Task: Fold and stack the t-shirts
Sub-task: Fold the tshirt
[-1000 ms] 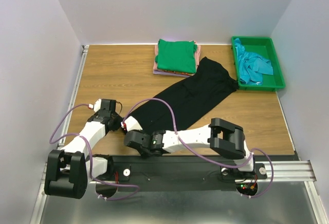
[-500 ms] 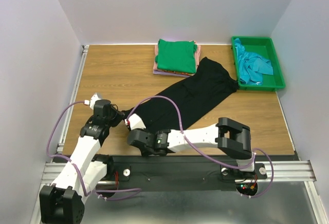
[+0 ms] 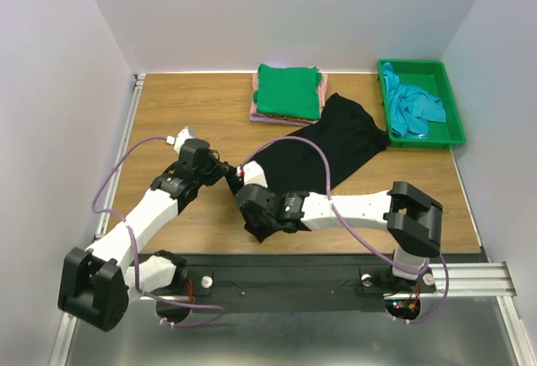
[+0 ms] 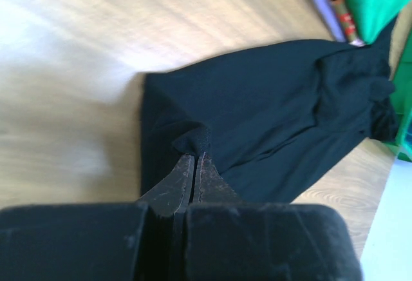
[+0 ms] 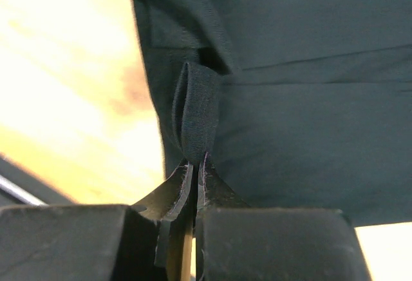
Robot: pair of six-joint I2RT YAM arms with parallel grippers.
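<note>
Both arms have swung up and away from the near table edge. A second ago they sat low by their bases with the near end of the black t-shirt (image 3: 327,152) stretched almost to that edge. Now the left gripper (image 3: 224,172) and right gripper (image 3: 244,184) are close together near mid-table, and the cloth's footprint is clearly shorter. The left wrist view shows the left gripper (image 4: 194,158) with jaws pressed narrow on a puckered bit of the black t-shirt (image 4: 277,107) at its near corner. The right wrist view shows the same on the other side: the right gripper (image 5: 195,162) is clamped on a small upright fold of the black t-shirt (image 5: 290,62), with no gap between the fingers. So both claws are holding hem and the near end is being carried over toward the far end, which reads as the lengthwise fold being about halfway through, not laid down yet. The shirt runs diagonally on the table (image 3: 180,114), its far end bunched just beside the green tray (image 3: 451,101), maybe touching it, can't tell. The teal t-shirt (image 3: 413,106) is crumpled in that tray, unfolded. The folded stack (image 3: 288,91), green on top, sits at the far edge, and the black cloth's far end lies just beside its corner. Risk to my eye is the fold landing skewed, since the shirt lies at an angle.
</note>
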